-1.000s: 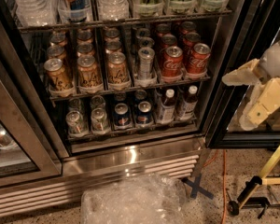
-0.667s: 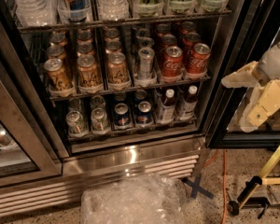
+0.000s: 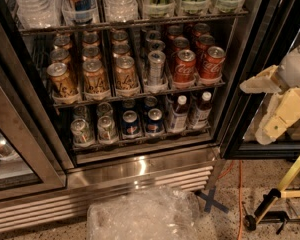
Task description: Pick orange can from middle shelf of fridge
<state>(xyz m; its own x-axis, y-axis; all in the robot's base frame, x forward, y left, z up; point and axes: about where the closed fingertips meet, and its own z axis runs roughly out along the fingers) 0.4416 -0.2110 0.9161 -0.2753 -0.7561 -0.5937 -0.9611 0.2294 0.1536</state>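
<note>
Orange cans fill the left half of the fridge's middle shelf (image 3: 140, 94) in three rows. The front ones stand at the rail: one orange can (image 3: 62, 81) at far left, a second (image 3: 95, 78) beside it and a third (image 3: 126, 74) to its right. My gripper (image 3: 251, 113) hangs outside the fridge (image 3: 140, 167), in front of the open door and roughly level with the middle shelf. Its cream fingers (image 3: 277, 120) are spread open with nothing between them. It is well apart from the cans.
A slim silver can (image 3: 156, 67) and red Coca-Cola cans (image 3: 184, 66) fill the shelf's right half. Blue cans (image 3: 131, 123) and bottles (image 3: 177, 112) stand on the lower shelf. The dark door edge (image 3: 240, 109) stands behind my gripper, beside the shelves. Crumpled plastic wrap (image 3: 140, 216) and a yellow stand (image 3: 282, 186) sit on the floor.
</note>
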